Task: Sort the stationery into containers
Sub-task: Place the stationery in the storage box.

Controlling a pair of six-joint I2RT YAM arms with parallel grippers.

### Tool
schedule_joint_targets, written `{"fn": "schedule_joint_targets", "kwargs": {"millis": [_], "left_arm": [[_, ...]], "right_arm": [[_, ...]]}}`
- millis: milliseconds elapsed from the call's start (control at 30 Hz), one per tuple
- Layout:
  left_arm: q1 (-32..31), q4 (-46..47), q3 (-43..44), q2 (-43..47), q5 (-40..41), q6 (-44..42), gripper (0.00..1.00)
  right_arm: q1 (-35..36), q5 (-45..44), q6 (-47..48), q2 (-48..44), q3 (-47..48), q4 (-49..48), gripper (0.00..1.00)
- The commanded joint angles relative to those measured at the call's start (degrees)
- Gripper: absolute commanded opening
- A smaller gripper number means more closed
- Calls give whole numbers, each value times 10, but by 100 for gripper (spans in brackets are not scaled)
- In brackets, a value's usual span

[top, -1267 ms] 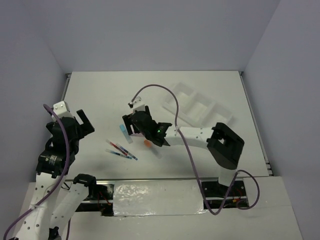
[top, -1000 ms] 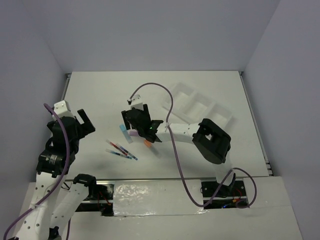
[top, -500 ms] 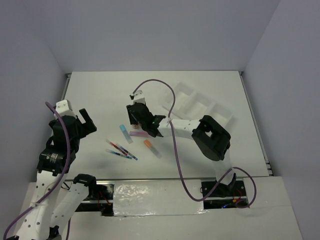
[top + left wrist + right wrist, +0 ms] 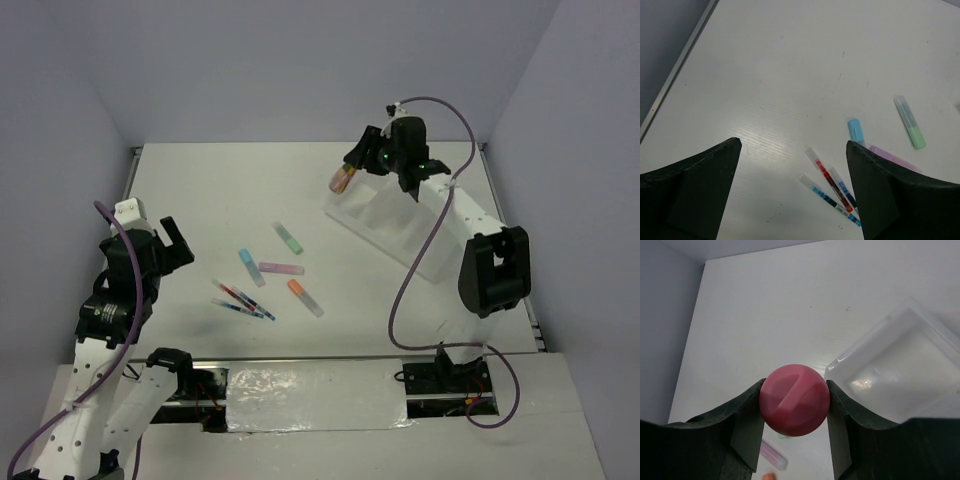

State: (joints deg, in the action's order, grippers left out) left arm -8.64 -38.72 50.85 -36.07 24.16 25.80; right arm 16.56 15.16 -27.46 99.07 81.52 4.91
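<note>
My right gripper [image 4: 347, 179] is shut on the stubby pink-capped orange piece [image 4: 342, 181] and holds it above the left end of the white three-compartment tray [image 4: 400, 226]. In the right wrist view the pink cap [image 4: 795, 399] sits between both fingers, with a tray compartment [image 4: 900, 375] just to its right. On the table lie a green marker [image 4: 288, 238], a blue marker [image 4: 245, 262], a purple marker [image 4: 281, 268], an orange marker [image 4: 303, 294] and the thin pens [image 4: 243, 300]. My left gripper [image 4: 165, 243] is open and empty, left of the pens [image 4: 832, 182].
The left wrist view shows the blue marker [image 4: 856, 131], green marker [image 4: 910, 122] and purple marker [image 4: 892, 157] beyond the pens. The right arm's cable [image 4: 420, 250] hangs over the tray. The table's left edge [image 4: 133, 175] runs close to the left arm.
My right gripper has lifted the pink-capped piece from the table's middle and carried it back and right to the tray's left end. The left arm has barely moved.
</note>
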Motion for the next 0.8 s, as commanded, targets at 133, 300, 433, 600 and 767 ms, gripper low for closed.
{"fn": "schedule_joint_targets", "kwargs": {"millis": [133,300,433,600,767], "left_arm": [[6,26,-1,2,-2,-7,99],[6,27,-2,0,-4,-8,99],[6,27,-2,0,-4,-8,99],[6,28,-4,0,-7,-9,99],[6,28,-3,-2,-10,-10,99]], "right_arm": [[-55,94,43,104,132,144,25],[-65,74,55,144,150,171,29],[-69,70,53,175,154,176,45],[-68,56,51,168,166,194,100],[-67,4,58,120,202,236,100]]}}
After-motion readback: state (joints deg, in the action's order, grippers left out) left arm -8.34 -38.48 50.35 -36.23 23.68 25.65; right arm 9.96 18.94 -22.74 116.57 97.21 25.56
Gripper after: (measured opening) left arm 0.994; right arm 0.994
